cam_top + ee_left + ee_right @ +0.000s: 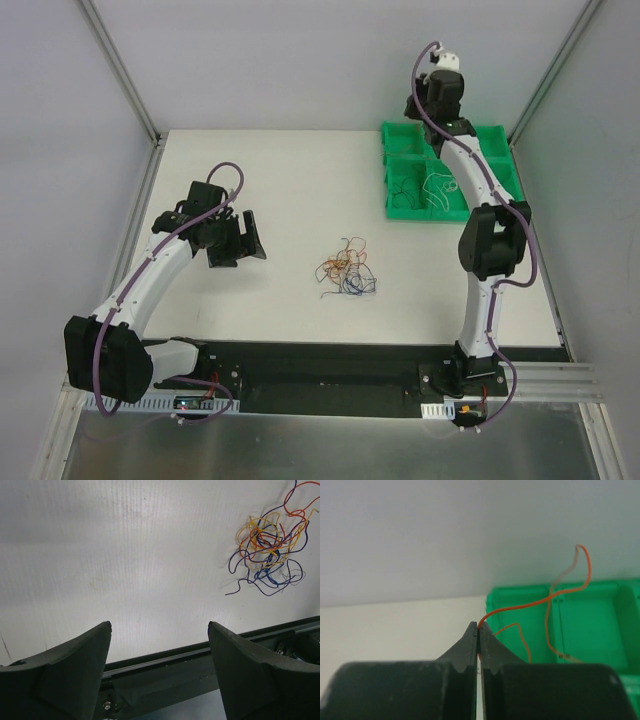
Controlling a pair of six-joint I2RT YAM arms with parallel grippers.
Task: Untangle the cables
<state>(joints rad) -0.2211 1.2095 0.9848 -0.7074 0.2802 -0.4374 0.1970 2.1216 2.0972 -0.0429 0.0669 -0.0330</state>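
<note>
Tangle of cables mid-tabletop, nearer front edge. Right gripper pinched shut on orange wire over green bin, far right corner: lower fully before release. Left gripper wide open, empty.

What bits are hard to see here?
- Top view: cable knot too small to tell strands apart.
- Left wrist view: the picture's edge cuts off the knot.
- Top view: the right arm hides part of the green tray.
- Right wrist view: the right gripper hides the orange cable's end.
</note>
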